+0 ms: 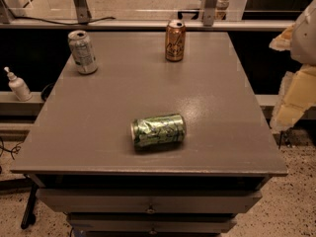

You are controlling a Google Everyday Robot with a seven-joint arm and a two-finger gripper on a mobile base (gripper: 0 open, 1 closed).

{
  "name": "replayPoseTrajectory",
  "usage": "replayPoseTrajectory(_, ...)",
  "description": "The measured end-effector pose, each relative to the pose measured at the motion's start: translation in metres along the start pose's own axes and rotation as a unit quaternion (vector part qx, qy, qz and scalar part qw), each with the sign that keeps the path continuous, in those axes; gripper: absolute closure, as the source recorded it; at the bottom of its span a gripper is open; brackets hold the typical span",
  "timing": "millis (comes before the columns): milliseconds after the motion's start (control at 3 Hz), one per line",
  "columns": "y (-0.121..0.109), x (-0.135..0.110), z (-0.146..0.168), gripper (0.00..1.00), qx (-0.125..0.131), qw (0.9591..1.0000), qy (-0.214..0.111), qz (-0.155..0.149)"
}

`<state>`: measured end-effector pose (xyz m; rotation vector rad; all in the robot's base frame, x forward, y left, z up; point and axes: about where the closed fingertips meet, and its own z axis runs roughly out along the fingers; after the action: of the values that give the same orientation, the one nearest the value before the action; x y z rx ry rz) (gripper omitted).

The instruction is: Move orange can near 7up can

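Copper-toned orange can stands upright at tabletop far edge, well apart from 7up can, far left. End effector is off right side, fully open; should grasp mid-body, keep upright.

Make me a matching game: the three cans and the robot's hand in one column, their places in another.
1 orange can
2 7up can
3 green can
4 hand

A lying on its side near the table front
B past the table's right edge
C upright, far left corner
D upright, far edge, right of centre

Pairs: 1-D, 2-C, 3-A, 4-B
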<state>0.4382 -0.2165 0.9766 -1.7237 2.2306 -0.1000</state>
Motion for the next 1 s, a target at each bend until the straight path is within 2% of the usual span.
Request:
replayPoseTrajectory(667,-0.004,-0.002,0.0,0.0,0.006,0.9999,-0.009,0.004)
replayPoseTrajectory(1000,-0.02,-0.013,0.014,0.0,0.02,0.9989,-0.042,0.012)
